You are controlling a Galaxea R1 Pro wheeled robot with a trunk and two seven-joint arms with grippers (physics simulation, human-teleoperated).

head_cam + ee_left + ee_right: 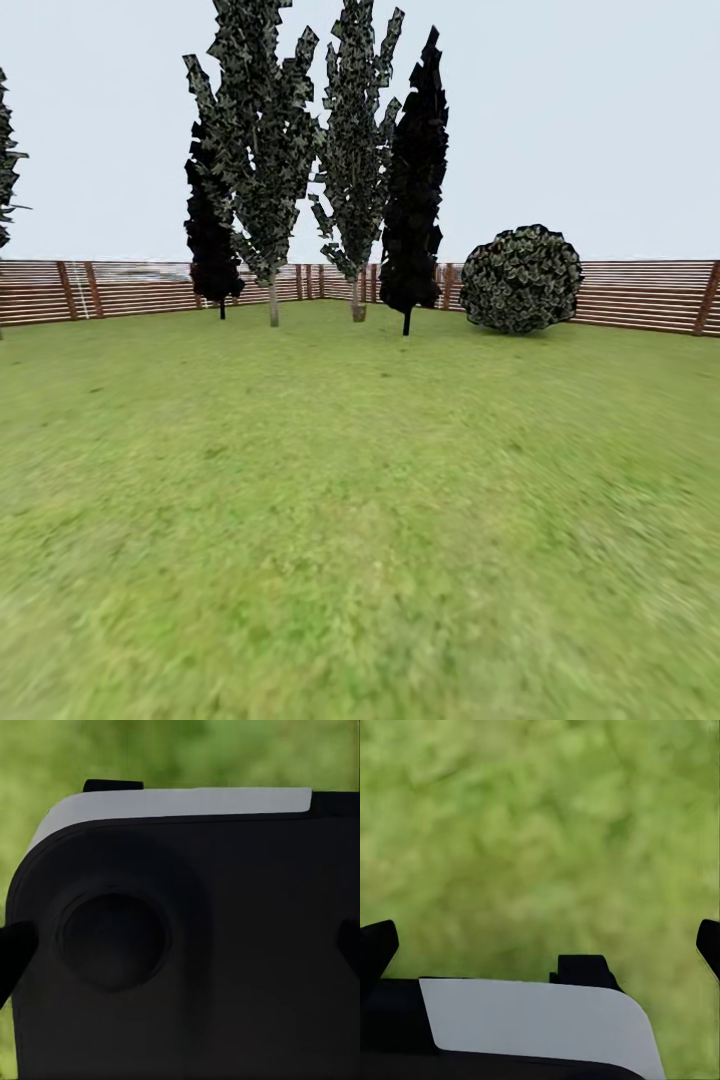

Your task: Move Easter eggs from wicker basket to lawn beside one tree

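From my head camera I looked over the lawn (360,520), which filled the lower half of the frame, toward the slatted fence (640,292) running across the middle. A cluster of tall trees stood in the upper centre: two leafy ones with pale slim trunks (272,300) and two narrow black conifers (412,180), with a round bush (520,278) at the right. Neither the basket nor the eggs were anywhere in my views, so I judged I was still searching, or travelling toward them.

My left gripper (180,945) showed two dark fingertips at the left and right edges of its wrist frame, set wide apart, with a dark part of my own body behind them and nothing between. My right gripper (540,941) looked the same: tips at the two edges of the frame, spread wide over blurred grass, holding nothing, above a white and black panel (532,1020) of my body at the bottom of the frame.

To do this step well, I reckoned I should turn slowly until the basket came into view, keep both arms tucked, and remember the pale-trunked tree as a likely drop spot.
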